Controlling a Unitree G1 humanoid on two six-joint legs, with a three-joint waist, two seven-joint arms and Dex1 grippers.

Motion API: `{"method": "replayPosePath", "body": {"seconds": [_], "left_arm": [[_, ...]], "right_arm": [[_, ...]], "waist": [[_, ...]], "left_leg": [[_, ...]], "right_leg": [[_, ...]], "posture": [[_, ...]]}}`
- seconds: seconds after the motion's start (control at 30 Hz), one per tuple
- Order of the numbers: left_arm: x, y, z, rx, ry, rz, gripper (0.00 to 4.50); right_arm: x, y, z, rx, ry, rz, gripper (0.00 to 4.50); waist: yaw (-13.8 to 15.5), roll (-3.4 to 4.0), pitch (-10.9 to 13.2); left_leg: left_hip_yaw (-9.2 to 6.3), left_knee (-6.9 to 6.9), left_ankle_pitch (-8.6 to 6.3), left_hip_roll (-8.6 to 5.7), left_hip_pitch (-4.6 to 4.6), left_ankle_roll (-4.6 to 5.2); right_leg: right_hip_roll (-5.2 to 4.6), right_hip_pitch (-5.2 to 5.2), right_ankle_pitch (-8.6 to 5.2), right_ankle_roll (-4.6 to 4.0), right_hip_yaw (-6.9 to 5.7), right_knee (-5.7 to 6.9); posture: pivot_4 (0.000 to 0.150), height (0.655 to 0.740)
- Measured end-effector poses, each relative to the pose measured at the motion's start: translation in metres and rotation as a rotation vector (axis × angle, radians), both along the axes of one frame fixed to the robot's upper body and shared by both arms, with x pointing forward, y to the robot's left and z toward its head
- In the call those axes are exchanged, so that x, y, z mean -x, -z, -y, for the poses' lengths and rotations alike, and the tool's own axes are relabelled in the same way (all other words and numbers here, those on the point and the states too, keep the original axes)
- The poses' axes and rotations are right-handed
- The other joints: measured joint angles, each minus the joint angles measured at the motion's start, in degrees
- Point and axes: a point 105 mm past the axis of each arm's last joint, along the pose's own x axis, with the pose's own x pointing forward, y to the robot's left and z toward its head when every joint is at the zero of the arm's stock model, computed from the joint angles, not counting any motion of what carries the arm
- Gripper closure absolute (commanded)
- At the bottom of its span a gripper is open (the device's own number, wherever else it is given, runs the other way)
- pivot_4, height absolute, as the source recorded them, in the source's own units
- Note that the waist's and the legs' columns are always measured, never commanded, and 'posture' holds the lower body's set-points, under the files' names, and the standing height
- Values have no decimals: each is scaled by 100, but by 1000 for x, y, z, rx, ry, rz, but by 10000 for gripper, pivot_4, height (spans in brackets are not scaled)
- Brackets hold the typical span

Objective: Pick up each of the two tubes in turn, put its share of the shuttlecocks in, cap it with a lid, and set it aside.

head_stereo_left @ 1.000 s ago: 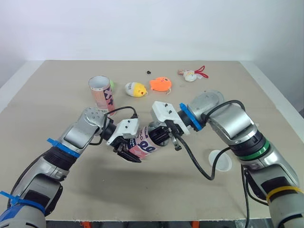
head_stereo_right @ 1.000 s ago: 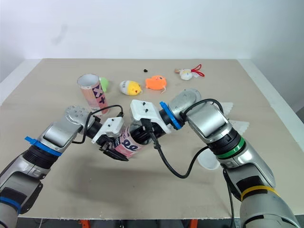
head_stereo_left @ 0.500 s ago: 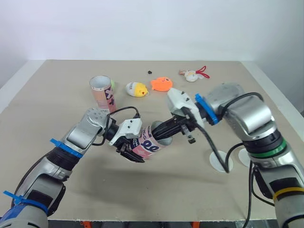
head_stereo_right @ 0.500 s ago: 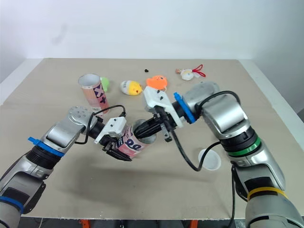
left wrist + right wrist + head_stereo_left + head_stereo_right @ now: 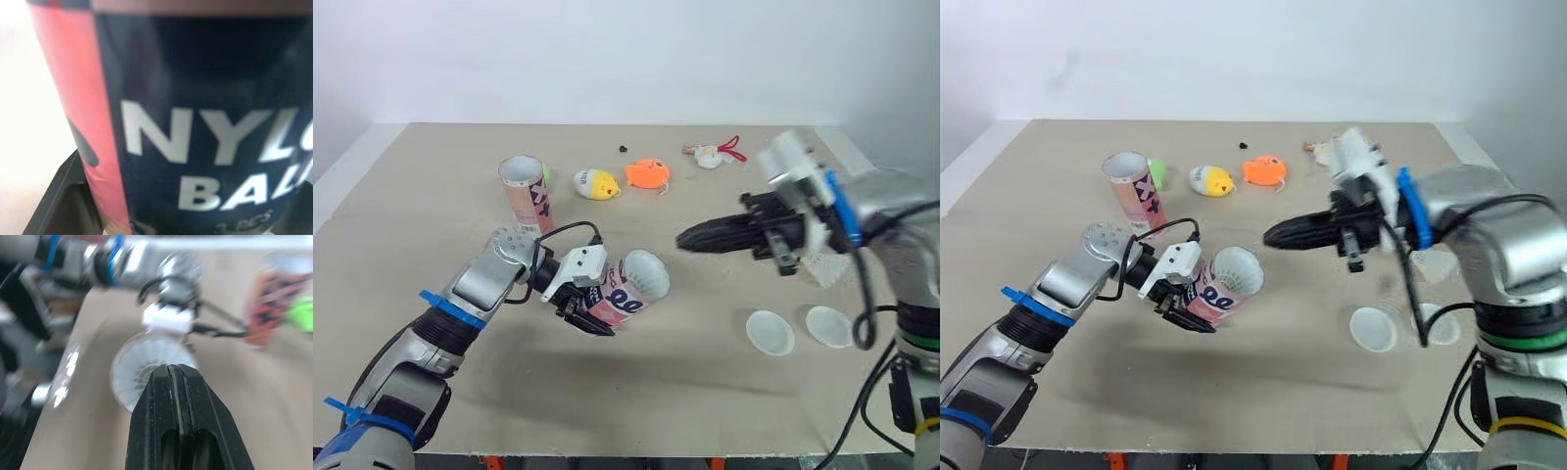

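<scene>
In the left eye view, centre-left in the frame, the left gripper has its fingers clamped round a pink tube, held tilted, with a white shuttlecock in its mouth. The right gripper, fingers pressed together and empty, hangs centre-right. A lid and a second lid lie on the surface at lower right, and a second tube stands at upper left. In the left wrist view, "NYL" and "BAL" read in white on the tube's dark panel. The right wrist view shows the closed fingers facing the shuttlecock.
</scene>
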Motion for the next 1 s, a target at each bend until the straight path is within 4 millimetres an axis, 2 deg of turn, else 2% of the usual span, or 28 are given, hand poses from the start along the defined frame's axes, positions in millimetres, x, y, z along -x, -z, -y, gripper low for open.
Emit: {"method": "replayPosePath", "body": {"seconds": [0.1, 0.23, 0.3, 0.37, 0.5, 0.73, 0.77, 0.83, 0.87, 0.9, 0.93, 0.97, 1.0], "left_arm": [[5, 3, 11, 71, 15, -17, 12612], [3, -8, 34, 234, 24, 23, 12612], [1, -13, 46, 342, 19, 17, 12612], [-1, -7, 53, 402, 6, 0, 12612], [-8, 13, 53, 421, -37, -11, 12612], [-3, 21, 54, 436, -30, -47, 12612], [0, 26, 52, 431, -34, -63, 12612], [1, 26, 52, 435, -32, -64, 12612], [3, 25, 53, 433, -28, -65, 12612], [3, 25, 53, 434, -28, -69, 12612], [5, 25, 54, 438, -29, -81, 12612], [5, 25, 54, 439, -29, -82, 12612], [6, 25, 54, 441, -29, -86, 12612]], "right_arm": [[5, 1, 20, -49, 123, 8, 44482], [12, 29, 40, -5, 255, -39, 44482], [18, 48, 50, 85, 294, -74, 44482], [20, 60, 59, 167, 323, -82, 44482], [14, 76, 75, 267, 371, -72, 44482], [3, 114, 106, 440, 399, -118, 44482], [2, 119, 109, 456, 397, -128, 38503], [-1, 121, 113, 468, 396, -131, 32584], [-5, 122, 115, 478, 386, -125, 25388], [-6, 121, 116, 483, 385, -122, 22458], [-10, 121, 117, 491, 381, -122, 15508], [-10, 121, 118, 492, 381, -122, 13297], [-11, 121, 118, 497, 370, -129, 8308]], "waist": [[8, -3, 1], [9, -3, 2], [2, -1, 1], [-22, -4, 2], [-34, -11, 6], [-25, -10, 6], [-24, -10, 6], [-19, -11, 6], [-19, -9, 6], [-18, -9, 6], [-21, -9, 7], [-20, -9, 7], [-19, -10, 7]], "left_leg": [[-2, 1, 0, -4, -2, 0], [3, 5, 0, -9, -5, 0], [13, 6, 0, -12, 2, 0], [23, 6, 0, -11, 14, 0], [22, 6, 7, -4, 21, 6], [32, 5, 9, -6, 20, 7], [30, 4, 9, -6, 20, 6], [26, 4, 9, -6, 18, 6], [27, 4, 9, -6, 18, 6], [26, 3, 9, -6, 18, 6], [28, 4, 9, -6, 19, 6], [27, 4, 9, -6, 18, 6], [27, 4, 9, -6, 19, 6]], "right_leg": [[-4, 1, 0, 4, -1, -2], [-9, 2, -11, 41, 3, -6], [-12, 6, -9, 47, 11, -5], [-10, 9, -5, 46, 16, -7], [4, 10, 3, 21, 18, -6], [2, 8, 2, 30, 31, -7], [2, 8, 3, 38, 31, -7], [5, 7, 6, 43, 29, -7], [5, 7, 6, 43, 29, -7], [4, 8, 6, 43, 29, -7], [4, 7, 7, 42, 29, -7], [4, 7, 7, 42, 29, -7], [4, 8, 7, 42, 29, -7]], "posture": [[1500, 7400], [1500, 7400], [1500, 7400], [1500, 7400], [1500, 7400], [1500, 7400], [1500, 7400], [1500, 7400], [1500, 7400], [1500, 7400], [1500, 7400], [1500, 7400], [1500, 7400]]}}
